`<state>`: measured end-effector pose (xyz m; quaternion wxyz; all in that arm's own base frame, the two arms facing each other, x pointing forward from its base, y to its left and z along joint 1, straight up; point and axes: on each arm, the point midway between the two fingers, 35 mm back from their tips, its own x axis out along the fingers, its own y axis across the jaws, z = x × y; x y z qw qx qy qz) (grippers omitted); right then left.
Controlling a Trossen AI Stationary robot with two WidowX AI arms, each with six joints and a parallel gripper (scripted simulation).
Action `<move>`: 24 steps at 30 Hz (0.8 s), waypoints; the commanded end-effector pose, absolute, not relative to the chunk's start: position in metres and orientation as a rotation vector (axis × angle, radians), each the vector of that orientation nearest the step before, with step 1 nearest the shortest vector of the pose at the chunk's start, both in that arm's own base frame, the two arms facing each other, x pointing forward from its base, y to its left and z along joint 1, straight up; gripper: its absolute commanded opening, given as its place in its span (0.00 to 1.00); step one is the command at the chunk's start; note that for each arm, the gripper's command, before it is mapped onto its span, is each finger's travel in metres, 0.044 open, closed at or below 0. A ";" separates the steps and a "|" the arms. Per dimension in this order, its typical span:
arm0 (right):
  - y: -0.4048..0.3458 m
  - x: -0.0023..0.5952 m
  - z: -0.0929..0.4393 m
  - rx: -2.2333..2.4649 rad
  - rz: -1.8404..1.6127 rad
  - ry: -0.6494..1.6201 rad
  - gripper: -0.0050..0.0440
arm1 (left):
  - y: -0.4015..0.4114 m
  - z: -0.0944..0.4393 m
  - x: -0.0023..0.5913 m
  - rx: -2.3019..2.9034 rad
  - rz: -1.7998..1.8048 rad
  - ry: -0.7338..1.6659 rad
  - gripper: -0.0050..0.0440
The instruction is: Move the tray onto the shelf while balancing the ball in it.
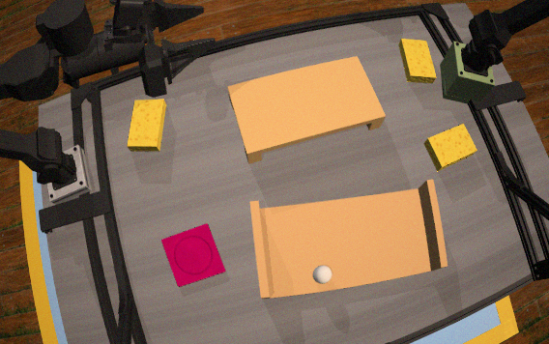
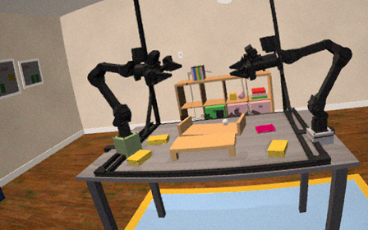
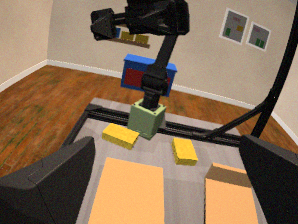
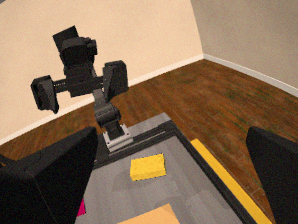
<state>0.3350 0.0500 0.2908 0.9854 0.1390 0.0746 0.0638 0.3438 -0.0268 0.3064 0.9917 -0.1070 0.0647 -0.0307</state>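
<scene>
The wooden tray (image 1: 348,242) with raised end walls lies on the table near the front. The white ball (image 1: 322,273) rests in it near the open front edge, left of the middle. The low wooden shelf (image 1: 306,106) stands just behind the tray. In the side view the tray (image 2: 212,127) and ball (image 2: 224,121) sit behind the shelf (image 2: 202,142). My left gripper (image 2: 233,70) is open and empty, high above the table; it also shows in the overhead view (image 1: 203,26). My right gripper (image 2: 177,68) is open and empty, also high up. Neither touches anything.
Three yellow sponges lie on the table: one at the left (image 1: 147,124), one at the back right (image 1: 418,60), one at the right (image 1: 450,146). A magenta square mat (image 1: 193,254) lies left of the tray. Black rails frame the table top.
</scene>
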 end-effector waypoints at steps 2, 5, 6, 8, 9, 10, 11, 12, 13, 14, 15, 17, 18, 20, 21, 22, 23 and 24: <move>0.095 0.348 0.268 0.489 0.185 0.338 0.92 | -0.052 0.293 0.369 -0.382 -0.083 0.300 0.92; 0.132 0.349 0.247 0.610 0.205 0.494 0.92 | -0.074 0.281 0.384 -0.503 -0.080 0.420 0.92; 0.142 0.348 0.241 0.645 0.205 0.538 0.92 | -0.081 0.277 0.388 -0.535 -0.077 0.452 0.92; 0.160 0.345 0.230 0.714 0.197 0.621 0.92 | -0.092 0.270 0.393 -0.591 -0.066 0.516 0.92; 0.169 0.344 0.224 0.748 0.189 0.661 0.92 | -0.098 0.266 0.396 -0.617 -0.059 0.547 0.92; 0.178 0.341 0.219 0.780 0.180 0.702 0.92 | -0.104 0.262 0.398 -0.643 -0.050 0.579 0.92; 0.187 0.339 0.213 0.812 0.168 0.742 0.92 | -0.109 0.258 0.400 -0.668 -0.040 0.611 0.92; 0.195 0.336 0.207 0.840 0.155 0.782 0.92 | -0.115 0.253 0.402 -0.692 -0.029 0.643 0.92; 0.204 0.333 0.202 0.864 0.141 0.821 0.92 | -0.121 0.249 0.404 -0.716 -0.017 0.674 0.92; 0.204 0.333 0.202 0.864 0.141 0.821 0.92 | -0.121 0.249 0.404 -0.716 -0.017 0.674 0.92; 0.204 0.333 0.202 0.864 0.141 0.821 0.92 | -0.121 0.249 0.404 -0.716 -0.017 0.674 0.92; 0.228 0.322 0.186 0.926 0.093 0.930 0.92 | -0.137 0.234 0.406 -0.775 0.031 0.774 0.92; 0.239 0.316 0.178 0.953 0.062 0.984 0.92 | -0.146 0.229 0.409 -0.808 0.051 0.811 0.92; 0.255 0.306 0.166 0.987 0.013 1.056 0.92 | -0.159 0.220 0.410 -0.849 0.088 0.867 0.92; 0.262 0.301 0.161 1.000 -0.011 1.087 0.92 | -0.164 0.215 0.410 -0.865 0.108 0.894 0.92; 0.269 0.295 0.156 1.013 -0.038 1.118 0.92 | -0.169 0.210 0.410 -0.881 0.129 0.923 0.92; 0.276 0.289 0.151 1.025 -0.067 1.149 0.92 | -0.175 0.205 0.410 -0.897 0.152 0.951 0.92; 0.283 0.283 0.145 1.036 -0.097 1.179 0.92 | -0.181 0.200 0.409 -0.912 0.177 0.978 0.92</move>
